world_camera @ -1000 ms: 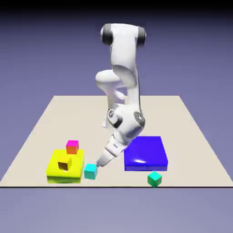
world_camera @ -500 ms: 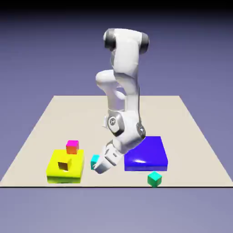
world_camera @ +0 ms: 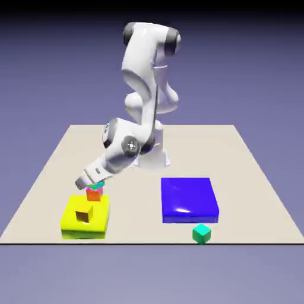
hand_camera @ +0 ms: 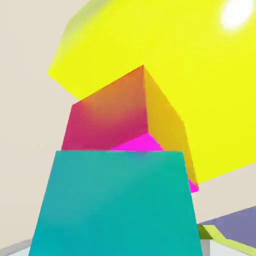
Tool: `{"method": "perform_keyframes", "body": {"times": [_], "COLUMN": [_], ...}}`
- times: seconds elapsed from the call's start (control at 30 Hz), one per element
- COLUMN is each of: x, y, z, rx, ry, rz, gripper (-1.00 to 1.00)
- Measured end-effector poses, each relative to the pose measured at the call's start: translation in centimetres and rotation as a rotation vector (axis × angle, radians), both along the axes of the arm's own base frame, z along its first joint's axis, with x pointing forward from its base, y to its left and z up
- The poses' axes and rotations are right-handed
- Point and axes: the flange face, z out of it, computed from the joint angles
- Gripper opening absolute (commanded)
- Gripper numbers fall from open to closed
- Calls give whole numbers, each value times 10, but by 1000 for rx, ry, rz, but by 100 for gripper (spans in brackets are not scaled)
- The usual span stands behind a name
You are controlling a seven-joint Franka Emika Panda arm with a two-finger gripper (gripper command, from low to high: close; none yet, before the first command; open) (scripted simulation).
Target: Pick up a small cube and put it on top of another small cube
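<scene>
The small cyan cube is held in my gripper, which is shut on it. It sits directly over the other small cube, which has a magenta top and orange-red sides. I cannot tell whether the two touch. In the hand view the cyan cube fills the bottom and hides my fingertips. Just beyond it is the magenta and orange cube. The arm slants down from the upper right to the exterior view's left.
A flat yellow block lies beneath the stacked cubes and carries a yellow-topped brown cube. A flat blue block lies to the right. A darker teal cube sits near the front edge.
My gripper lifted the cyan cube off the table beside the yellow block. It carried the cube left and back to just above the magenta-topped cube.
</scene>
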Motion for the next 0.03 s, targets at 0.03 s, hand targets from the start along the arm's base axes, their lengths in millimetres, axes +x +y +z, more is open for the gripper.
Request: {"method": "perform_keyframes", "body": {"times": [0.03], "x": [6], "y": [6], "z": [13], "rx": [-2], "ry": [0], "rz": [0], "gripper": [100]}}
